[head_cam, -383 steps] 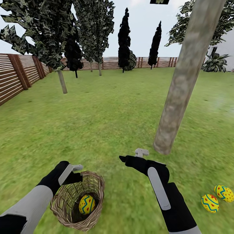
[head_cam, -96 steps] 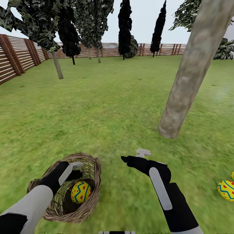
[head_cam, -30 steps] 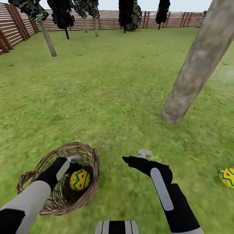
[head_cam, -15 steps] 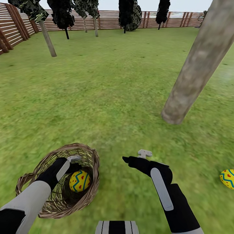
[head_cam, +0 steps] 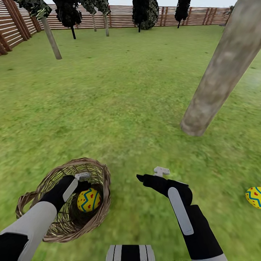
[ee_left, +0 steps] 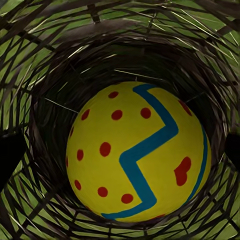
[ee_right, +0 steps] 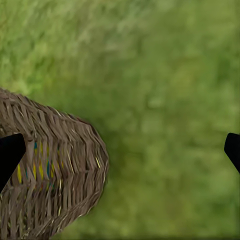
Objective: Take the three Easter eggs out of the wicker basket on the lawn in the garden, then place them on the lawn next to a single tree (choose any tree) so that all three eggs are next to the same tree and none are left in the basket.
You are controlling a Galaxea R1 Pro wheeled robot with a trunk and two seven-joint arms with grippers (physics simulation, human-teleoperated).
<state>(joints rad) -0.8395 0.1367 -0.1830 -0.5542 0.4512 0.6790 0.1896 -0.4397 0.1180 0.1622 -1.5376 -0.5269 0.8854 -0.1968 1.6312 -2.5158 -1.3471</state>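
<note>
While one egg (head_cam: 89,200) sits in the basket (head_cam: 30,197) between the spread left gripper (head_cam: 84,183), another egg (head_cam: 254,197) lies on grass.

The basket (head_cam: 103,181) is open-woven tan wicker, rough, with a thick braided rim. The egg (ee_left: 137,152) inside it has a smooth, matt painted shell. The tree trunk (head_cam: 221,72) at far right shows mottled, coarse grey-brown bark. The fence (head_cam: 119,16) is brown slatted wood. The lawn (head_cam: 119,94) is mottled matt grass.
</note>
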